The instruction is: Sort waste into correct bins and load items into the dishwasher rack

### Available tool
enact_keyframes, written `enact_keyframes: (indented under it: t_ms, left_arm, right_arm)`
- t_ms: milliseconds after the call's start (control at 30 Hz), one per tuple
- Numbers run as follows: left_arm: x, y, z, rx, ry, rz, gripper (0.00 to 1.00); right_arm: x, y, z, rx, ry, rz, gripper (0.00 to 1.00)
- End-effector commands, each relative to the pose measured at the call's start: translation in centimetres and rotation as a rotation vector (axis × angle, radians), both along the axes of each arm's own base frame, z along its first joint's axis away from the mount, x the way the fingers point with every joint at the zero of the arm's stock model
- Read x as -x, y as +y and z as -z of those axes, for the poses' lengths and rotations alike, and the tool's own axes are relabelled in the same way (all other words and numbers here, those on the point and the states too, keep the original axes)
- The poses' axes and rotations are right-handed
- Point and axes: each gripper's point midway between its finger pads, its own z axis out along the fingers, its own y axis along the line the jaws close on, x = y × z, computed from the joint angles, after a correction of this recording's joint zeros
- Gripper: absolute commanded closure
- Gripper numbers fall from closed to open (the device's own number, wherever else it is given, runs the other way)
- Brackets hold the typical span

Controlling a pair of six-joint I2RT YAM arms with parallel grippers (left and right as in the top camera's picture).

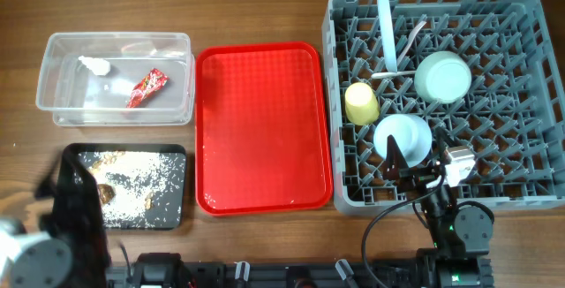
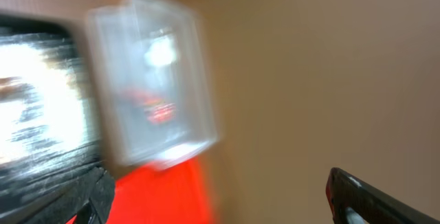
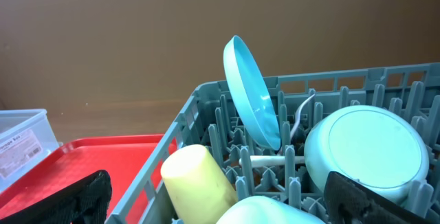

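Note:
The grey dishwasher rack (image 1: pixel 530 23) holds the light blue plate (image 1: pixel 386 27) standing on edge, the yellow cup (image 1: pixel 361 102) leaning upside down, the upturned mint bowl (image 1: pixel 443 76) and white cutlery (image 1: pixel 408 42). The right wrist view shows the plate (image 3: pixel 251 90), cup (image 3: pixel 196 179) and bowl (image 3: pixel 368 152). My right gripper (image 1: pixel 410 160) is open and empty over the rack's front left part. The clear tub (image 1: pixel 62 111) holds the red wrapper (image 1: pixel 146 87) and the white scrap (image 1: pixel 94 64). The black tray (image 1: pixel 172 222) holds beige crumbs (image 1: pixel 132 178). My left gripper (image 1: pixel 71 178) is open over the black tray's left side.
The flat red serving tray (image 1: pixel 260 129) lies between the bins and the rack. A second pale round dish (image 1: pixel 402 136) sits in the rack right under my right gripper. The left wrist view is motion-blurred; it shows the tub (image 2: pixel 155 80) and red tray (image 2: pixel 165 196).

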Motion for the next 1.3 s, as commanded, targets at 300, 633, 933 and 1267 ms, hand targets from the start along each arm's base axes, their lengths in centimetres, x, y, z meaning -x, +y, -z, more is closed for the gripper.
enact_keyframes:
  t_ms: [300,633,933,1267]
  left_arm:
    - [-5.4,-2.5,6.3,0.066,-0.213,0.132,0.0]
    - [-11.7,-3.8,7.4,0.049,-0.622,0.223,0.0]
    - [-12.0,-3.7,14.3,-0.137,-0.424,0.26,0.0]
    - [-11.8,-3.4,16.1,-1.093,-0.037,0.495,0.0]
  right_arm:
    - [0.1,0.1,-0.2,-0.01,-0.008,-0.008,0.0]
    - [0.1,0.1,-0.2,-0.01,-0.008,-0.008,0.0]
    - [0.1,0.1,-0.2,-0.009,-0.008,-0.008,0.0]
    - [0.1,0.1,-0.2,-0.009,-0.008,-0.008,0.0]
